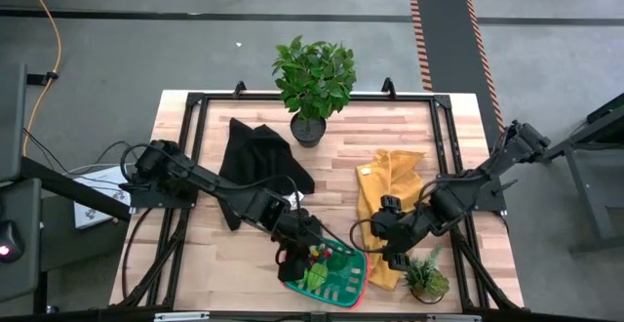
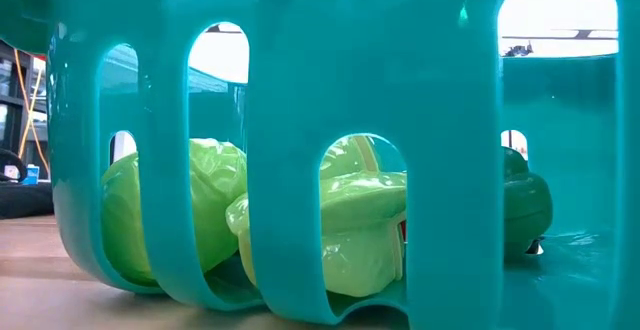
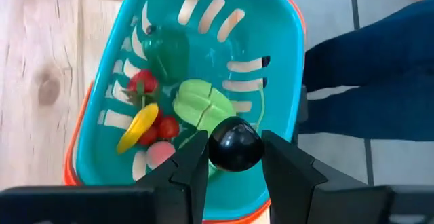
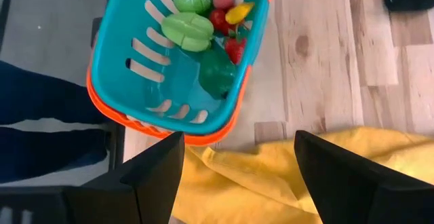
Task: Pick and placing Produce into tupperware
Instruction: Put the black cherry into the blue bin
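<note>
Left jaws (image 3: 234, 166) are pinching a dark, glossy round piece (image 3: 234, 144) right over the tupperware (image 3: 285, 61), which sits at the counter's (image 1: 195, 263) near edge. Right jaws (image 4: 237, 159) are spread wide with nothing in them, hovering over the yellow cloth (image 4: 285, 176) just beside it. That piece looks like hard light plastic, slick and prone to roll, so gripping across its middle seems smart. It's a ball, no real long axis. Lime-green produce (image 3: 202, 103), red bits (image 3: 141, 83) and a yellow one (image 3: 139, 125) already lie inside.

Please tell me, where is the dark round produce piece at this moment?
In the left wrist view, the dark round piece sits between the left gripper's fingers, above the tupperware, close to the lime-green piece.
</note>
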